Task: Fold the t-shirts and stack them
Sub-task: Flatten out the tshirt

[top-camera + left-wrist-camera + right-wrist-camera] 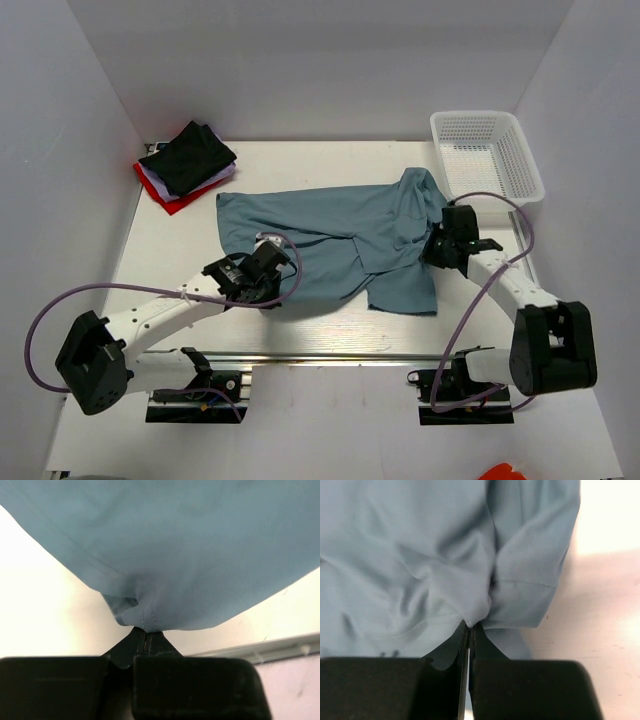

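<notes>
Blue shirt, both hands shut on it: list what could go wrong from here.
1. The left hand pinches only a sliver of hem of the shirt at its tips; it may slip out on the lift.
2. The right hand bites bunched folds by a sleeve, so it may have caught extra layers and the fold could come out crooked.
</notes>
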Controlling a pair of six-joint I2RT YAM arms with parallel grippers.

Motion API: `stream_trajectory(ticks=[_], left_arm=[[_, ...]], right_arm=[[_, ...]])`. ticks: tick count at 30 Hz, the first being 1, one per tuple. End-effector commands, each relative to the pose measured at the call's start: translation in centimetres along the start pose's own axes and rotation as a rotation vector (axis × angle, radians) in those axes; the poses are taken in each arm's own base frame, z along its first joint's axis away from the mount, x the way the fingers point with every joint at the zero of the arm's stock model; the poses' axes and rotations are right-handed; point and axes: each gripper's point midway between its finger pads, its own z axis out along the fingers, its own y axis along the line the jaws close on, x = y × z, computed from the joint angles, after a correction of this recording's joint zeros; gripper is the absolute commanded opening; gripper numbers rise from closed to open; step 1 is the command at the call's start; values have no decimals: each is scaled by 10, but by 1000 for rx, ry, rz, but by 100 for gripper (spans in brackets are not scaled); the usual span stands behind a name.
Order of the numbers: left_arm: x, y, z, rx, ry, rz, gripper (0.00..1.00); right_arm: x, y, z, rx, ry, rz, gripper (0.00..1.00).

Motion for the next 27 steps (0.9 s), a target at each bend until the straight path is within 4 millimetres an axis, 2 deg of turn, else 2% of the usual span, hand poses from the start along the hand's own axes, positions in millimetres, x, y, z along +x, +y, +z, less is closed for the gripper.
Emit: stream_trajectory(ticks=[1, 3, 5, 10, 12, 14, 15, 18, 20, 27], left_arm=[[-37, 2, -18, -51, -132, -26, 0], [-42, 2, -20, -56, -148, -29, 0], [-43, 3, -20, -64, -153, -29, 0], [-38, 4, -18, -55, -146, -20, 0], [-29, 7, -14, -59, -120, -13, 0], [-21, 7, -9, -50, -96, -9, 0], [-23, 5, -9, -42, -107, -12, 0], [-15, 5, -5, -29, -83, -9, 0], [-14, 5, -3, -34, -76, -16, 0], [-14, 5, -3, -34, -75, -16, 0]], right_arm=[[-62, 16, -30, -8, -199, -1, 0], [-64, 12, -35, 18, -201, -1, 0], [-54, 7, -31, 35, -168, 2, 3], [-15, -7, -11, 68, -31, 4, 2], [1, -15, -5, 94, 20, 3, 3], [12, -17, -3, 92, 57, -2, 18], [17, -15, -3, 75, 78, -10, 34], [22, -7, -4, 14, 89, -29, 54], [20, 3, -9, -43, 78, -36, 56], [5, 15, -15, -91, 33, -43, 57]])
